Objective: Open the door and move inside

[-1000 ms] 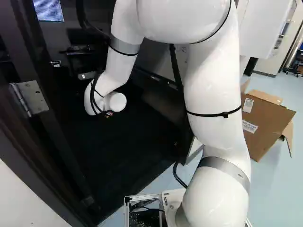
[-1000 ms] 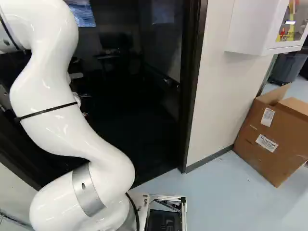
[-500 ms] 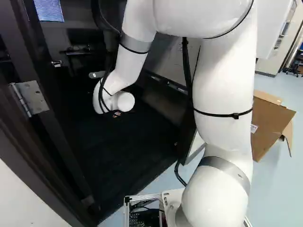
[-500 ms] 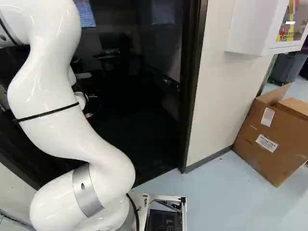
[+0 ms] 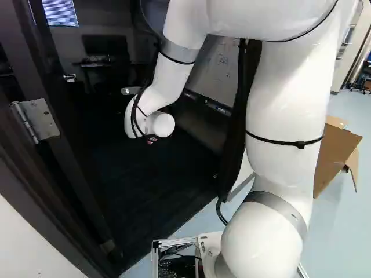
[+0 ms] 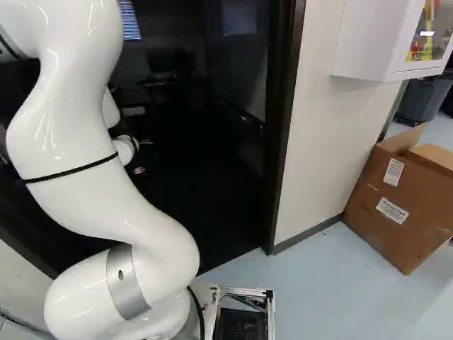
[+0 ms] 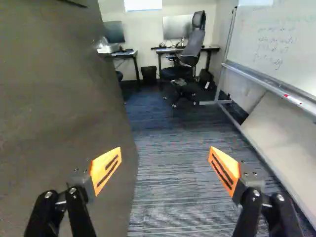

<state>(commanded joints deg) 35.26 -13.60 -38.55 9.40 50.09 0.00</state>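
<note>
Jaws spread, the arm (image 5: 284, 110) reaches alongside the open door (image 7: 59, 108); a slow, steady push wider should help the base (image 5: 208, 243) clear the door frame (image 6: 281, 127).

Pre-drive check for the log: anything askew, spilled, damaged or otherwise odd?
Only mildly: a brown cardboard box stands on the pale smooth floor near the white wall, top flaps sticking up, looking left out. No spill or damage visible on the dark striped carpet beside the flat dark door.
</note>
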